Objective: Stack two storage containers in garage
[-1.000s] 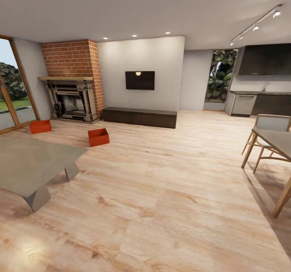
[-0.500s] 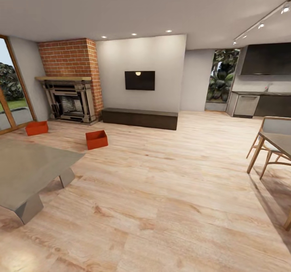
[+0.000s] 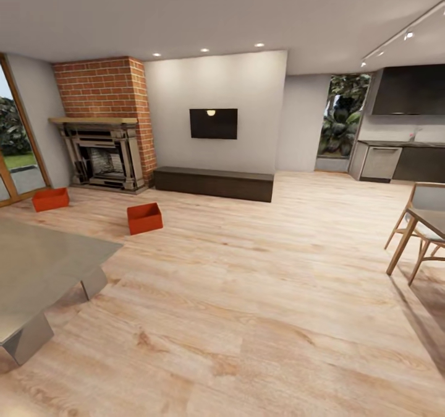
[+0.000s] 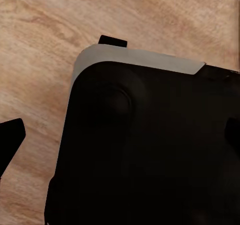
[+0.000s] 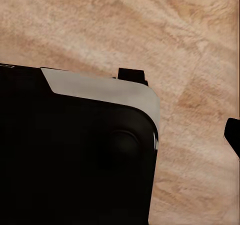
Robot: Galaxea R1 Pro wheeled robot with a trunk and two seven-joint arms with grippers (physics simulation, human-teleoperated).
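Observation:
Two red-orange storage containers stand on the light wood plank floor of the living room. One container (image 3: pixel 144 218) sits out in the open ahead and to my left. The other container (image 3: pixel 50 198) is farther left, near the glass door and the brick fireplace (image 3: pixel 105 157). Both are several steps away from me. In the left wrist view my left gripper (image 4: pixel 120 140) hangs open above my black base, its dark fingertips (image 4: pixel 11 139) at opposite edges. In the right wrist view my right gripper (image 5: pixel 120 135) shows one fingertip (image 5: pixel 233 134) far out at the edge, nothing held.
A low grey table (image 3: pixel 43 262) juts in at the near left, between me and the far container. A wooden chair and table (image 3: pixel 420 228) stand at the right. A long dark cabinet (image 3: pixel 213 183) under a wall TV (image 3: pixel 213 124) lines the back wall. Wood floor stretches ahead.
The whole view has shifted as I roll forward: the grey table slides off to the lower left and the chair off to the right. The containers themselves have not moved.

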